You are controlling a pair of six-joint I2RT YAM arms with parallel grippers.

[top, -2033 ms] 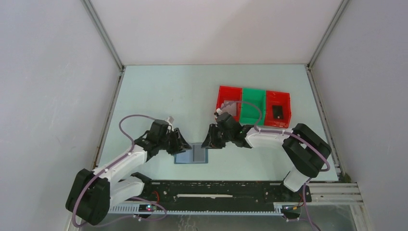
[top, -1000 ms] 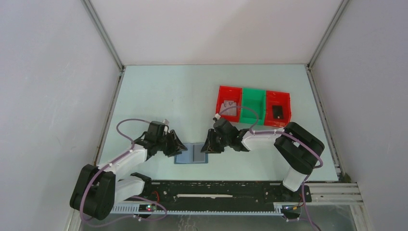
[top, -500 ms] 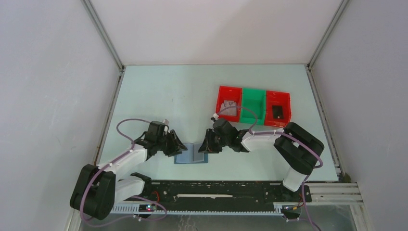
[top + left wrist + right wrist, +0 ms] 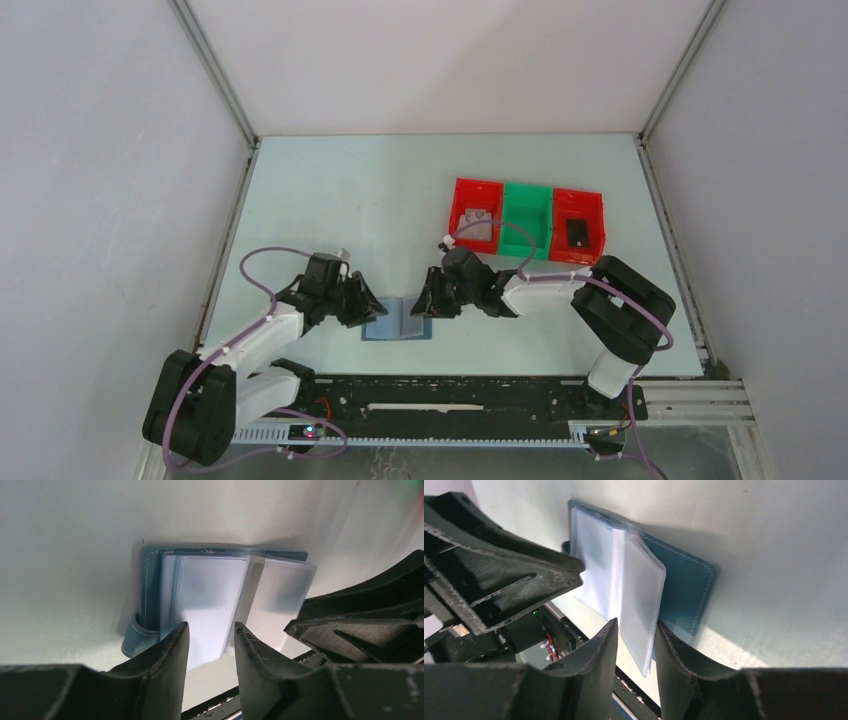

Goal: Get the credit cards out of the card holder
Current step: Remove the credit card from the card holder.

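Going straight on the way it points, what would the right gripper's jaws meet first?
Most likely the raised clear sleeve of the card holder, which stands between the jaws of the right gripper. Beyond it the left gripper faces them, though depth is hard to judge.

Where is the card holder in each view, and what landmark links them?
Top external: card holder just below centre, slightly left.
Left wrist: card holder upper centre, lying open.
Right wrist: card holder upper centre, lying open.
Shared landmark: its clear sleeves.
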